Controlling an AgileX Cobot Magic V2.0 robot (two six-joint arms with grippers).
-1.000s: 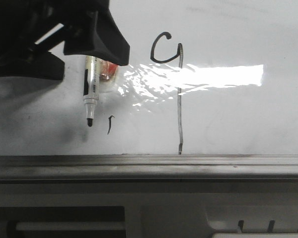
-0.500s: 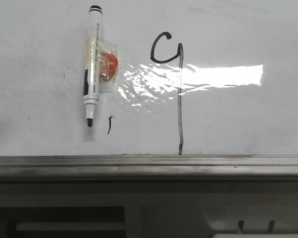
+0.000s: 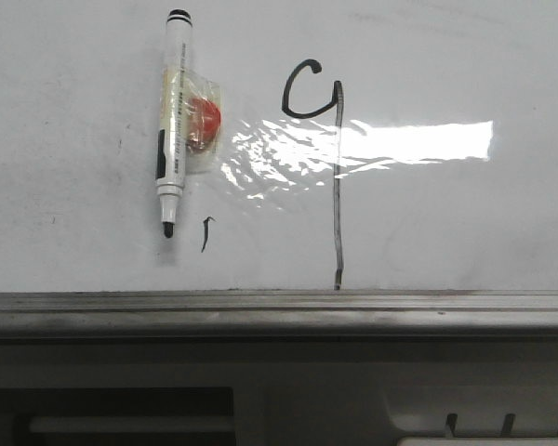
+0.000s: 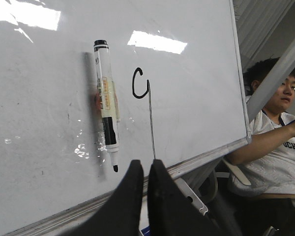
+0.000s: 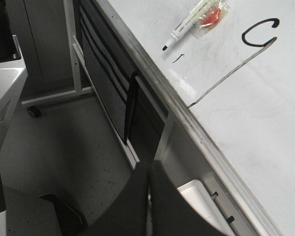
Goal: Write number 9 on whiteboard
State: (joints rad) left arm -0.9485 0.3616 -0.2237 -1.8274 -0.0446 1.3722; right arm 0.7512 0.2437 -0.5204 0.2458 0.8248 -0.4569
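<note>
The whiteboard (image 3: 446, 223) fills the front view. The number 9 (image 3: 336, 214) is drawn on it in black, a small open loop over a long thin stem that reaches the grey rail (image 3: 279, 302). A white marker (image 3: 174, 121) with a red lump taped to it lies on the board left of the figure, tip toward the rail. No gripper shows in the front view. My left gripper (image 4: 145, 164) is shut and empty, off the board's edge, near the marker (image 4: 107, 103) and the 9 (image 4: 151, 123). My right gripper (image 5: 148, 167) is shut and empty beside the board, over the floor.
A short black tick (image 3: 205, 232) sits beside the marker tip. Glare (image 3: 400, 144) crosses the stem. A person in a white shirt (image 4: 280, 128) sits past the board's far corner. Grey panels and a frame (image 5: 130, 105) stand under the rail.
Earlier my left gripper was over the marker in the front view. It has left that view. The marker lies still where it was.
</note>
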